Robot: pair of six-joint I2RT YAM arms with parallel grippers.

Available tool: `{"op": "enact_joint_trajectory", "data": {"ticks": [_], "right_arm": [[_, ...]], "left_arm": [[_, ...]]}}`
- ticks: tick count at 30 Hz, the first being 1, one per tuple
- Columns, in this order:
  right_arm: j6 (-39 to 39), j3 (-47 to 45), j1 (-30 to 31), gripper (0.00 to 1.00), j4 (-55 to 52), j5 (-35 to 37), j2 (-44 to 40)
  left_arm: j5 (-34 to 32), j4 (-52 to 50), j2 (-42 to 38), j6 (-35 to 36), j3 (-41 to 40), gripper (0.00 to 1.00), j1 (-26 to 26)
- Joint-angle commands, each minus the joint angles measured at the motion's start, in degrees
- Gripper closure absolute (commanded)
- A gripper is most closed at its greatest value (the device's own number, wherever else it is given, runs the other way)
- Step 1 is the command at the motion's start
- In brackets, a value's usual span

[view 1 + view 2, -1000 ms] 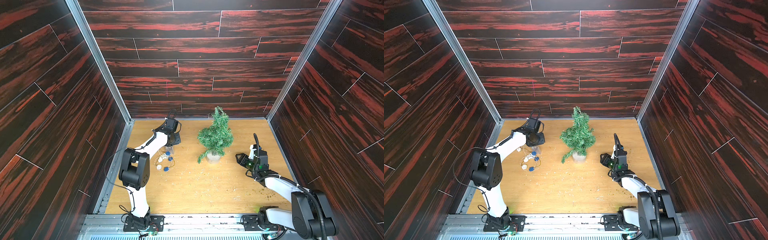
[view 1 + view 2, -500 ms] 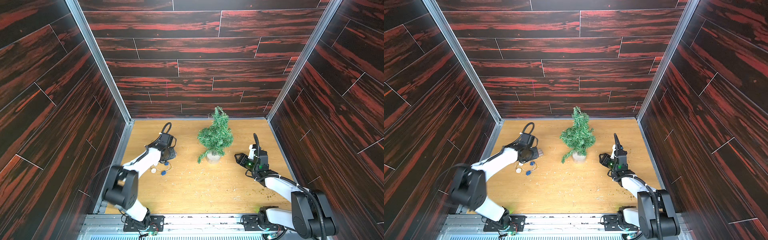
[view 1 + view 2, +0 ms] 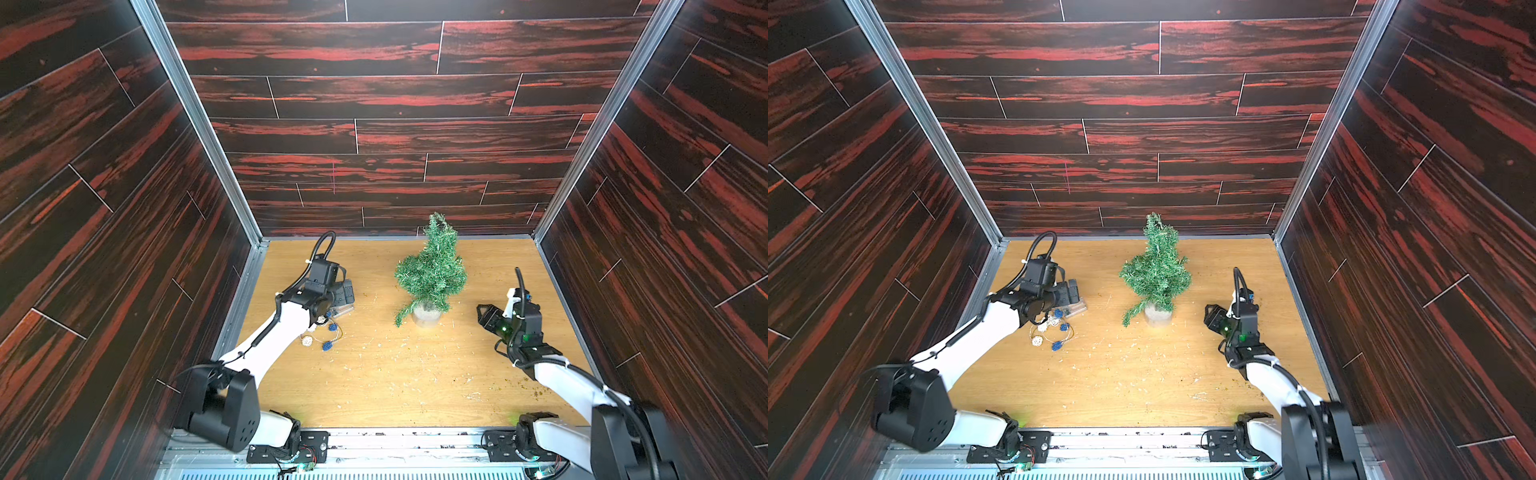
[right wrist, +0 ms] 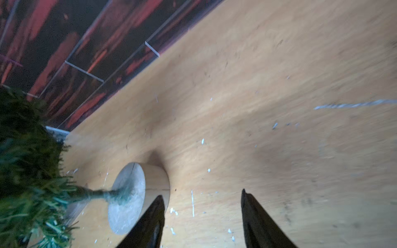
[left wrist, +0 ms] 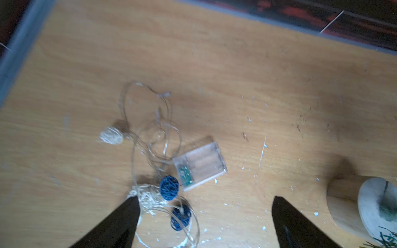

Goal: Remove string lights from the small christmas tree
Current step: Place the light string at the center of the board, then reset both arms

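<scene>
String lights (image 5: 158,157): pale, near-clear wire. Blue balls (image 5: 169,187): dark blue, woven-thread pattern. White ball (image 5: 111,135): off-white, same weave. Battery box (image 5: 199,165): clear plastic, green circuit board inside. Small christmas tree (image 3: 432,270): green bristles, paler tips. Pot (image 4: 129,197): grey-white, speckled top. Table (image 3: 395,386): light oak woodgrain, white flecks. Walls (image 3: 395,104): dark planks, red streaks, thin white joint lines. Corner rails (image 3: 199,124): silver-grey. Left arm (image 3: 270,340), right arm (image 3: 573,376): white links, black joints.
</scene>
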Motion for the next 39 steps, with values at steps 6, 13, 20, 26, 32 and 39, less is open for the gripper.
{"op": "enact_joint_trajectory", "data": {"ticks": [6,13,20,26,32,39], "right_arm": [[-2.2,-2.6,-0.1,0.08,-3.0,8.5,-4.3],[-6.0,3.2,-0.2,0.08,-10.6,10.1,-5.4],[-9.6,13.4,-1.9,0.01,-17.4,25.0,4.0],[-28.2,0.8,-2.8,0.05,18.5,24.5,10.4],[-37.5,-10.2,-3.7,0.10,59.5,20.2,23.4],[-31.9,-11.5,-10.0,0.10,60.3,9.0,25.2]], "left_arm": [[-6.3,9.6,-3.3,-6.3,-10.0,0.00,-0.1],[-4.6,22.0,-1.8,-3.1,-15.9,0.00,-0.1],[1.0,20.4,-2.3,-4.7,-15.6,0.00,-0.1],[-0.9,20.5,-3.6,-4.5,-16.7,0.00,-0.1],[1.1,20.9,-3.1,-5.8,-16.1,0.00,-0.1],[2.9,20.2,-2.0,-6.4,-15.3,0.00,-0.1]]}}
